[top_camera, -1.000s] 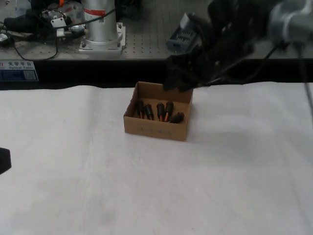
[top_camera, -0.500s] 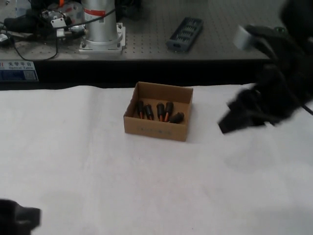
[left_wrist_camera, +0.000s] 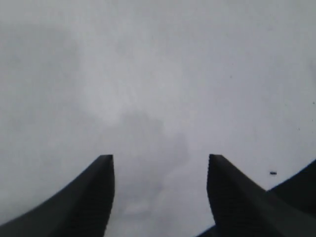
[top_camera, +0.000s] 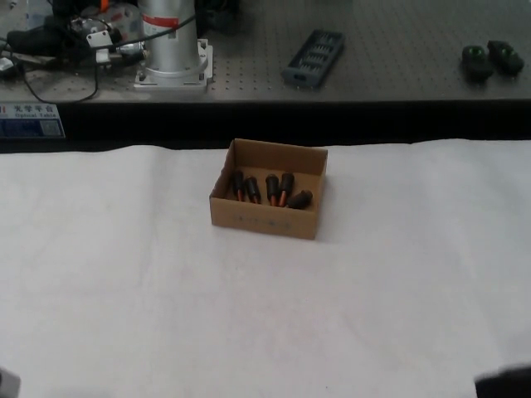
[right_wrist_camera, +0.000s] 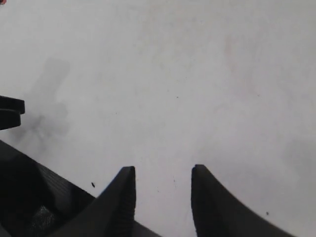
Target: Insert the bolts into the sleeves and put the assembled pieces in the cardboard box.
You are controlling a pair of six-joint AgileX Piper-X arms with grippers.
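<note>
Left wrist view has the left hand (left_wrist_camera: 160, 158) with its fingers spread apart and nothing between them, above bare white surface (left_wrist_camera: 158, 74) away from the cardboard box (top_camera: 264, 221). The box stands upright on the surface, and the assembled pieces (top_camera: 272, 189) lie inside it, four side by side and a fifth tilted at the right end of the row. To the right of the box, the right hand (right_wrist_camera: 163, 168) also has its fingers parted and empty over bare surface.

The task looks done, or nearly so, so the main risk seems to be disturbing the result. The box looks light, and an arm swinging back past it could push or tip it and spill the pieces. The tilted fifth piece sits close to the box's near wall and would likely be the first to roll out.

A second ago a dark arm hung over the far right corner of the box. Half a second ago it was well to the right of the box, and it has now drawn back to the near right corner of the surface. The box and its pieces have not moved.
</note>
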